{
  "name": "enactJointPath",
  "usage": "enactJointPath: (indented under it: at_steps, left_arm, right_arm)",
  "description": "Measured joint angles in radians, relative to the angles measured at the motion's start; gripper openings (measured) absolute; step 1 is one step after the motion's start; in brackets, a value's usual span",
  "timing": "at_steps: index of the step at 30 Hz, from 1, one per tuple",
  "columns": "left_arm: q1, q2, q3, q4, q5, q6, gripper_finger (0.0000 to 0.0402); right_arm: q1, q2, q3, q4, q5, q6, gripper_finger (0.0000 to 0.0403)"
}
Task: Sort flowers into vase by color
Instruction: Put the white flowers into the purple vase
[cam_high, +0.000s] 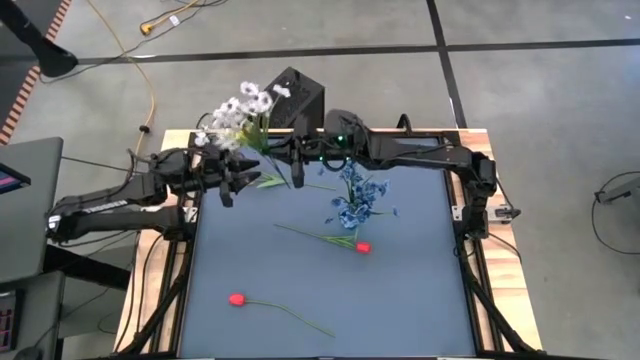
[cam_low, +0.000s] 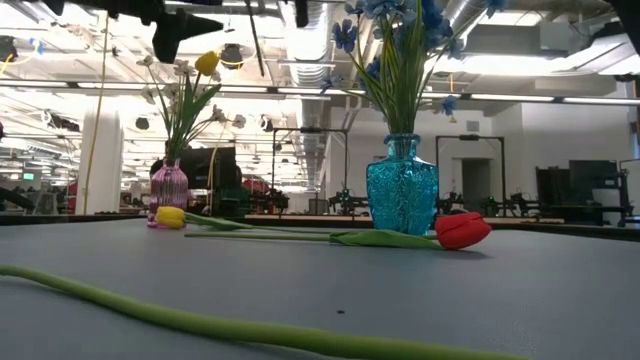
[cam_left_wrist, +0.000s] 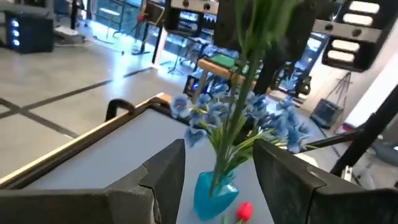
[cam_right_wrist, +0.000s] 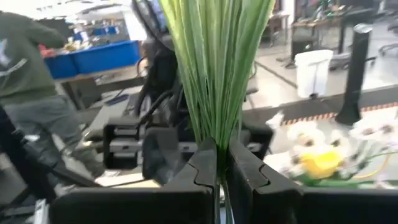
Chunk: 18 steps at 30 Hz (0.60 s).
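teal glass marks the middle of the table: a blue vase (cam_low: 402, 198) stands there with blue sprigs (cam_high: 357, 195) rising out of it. just beside the blue vase, on its near side, a red tulip (cam_high: 362, 246) lies flat, its stem (cam_high: 312, 236) running away toward the left arm's side. well apart from the blue vase, toward the near edge, a second red tulip (cam_high: 237, 298) lies on the grey mat (cam_high: 400, 300). far to the blue vase's left-arm side, at the back corner, a small pink vase (cam_low: 169, 186) holds white blossoms (cam_high: 240, 108) and a yellow bud (cam_low: 207, 63); another yellow bud (cam_low: 170, 216) lies on the mat at its foot. the right gripper (cam_right_wrist: 219, 163) hangs above the table between the two vases, clenched tight on a bunch of green stems and leaves (cam_right_wrist: 214, 65) that stand up from its fingers. the left gripper (cam_left_wrist: 217, 168) hovers near the pink vase, facing the blue vase, its fingers (cam_left_wrist: 163, 177) parted and grasping nothing.
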Motion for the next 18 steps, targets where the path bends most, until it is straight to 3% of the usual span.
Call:
enactJointPath:
  at_steps: [12, 18]
  left_arm:
    - [-0.001, 0.028, 0.0, 0.152, 0.017, -0.017, 0.0178]
    - [-0.002, 0.086, 0.0, 0.262, 0.109, -0.025, 0.0178]
  right_arm:
    - [0.029, 0.006, 0.0, 0.012, 0.034, 0.014, 0.0042]
    - [0.04, 0.006, 0.0, -0.011, 0.05, 0.011, 0.0042]
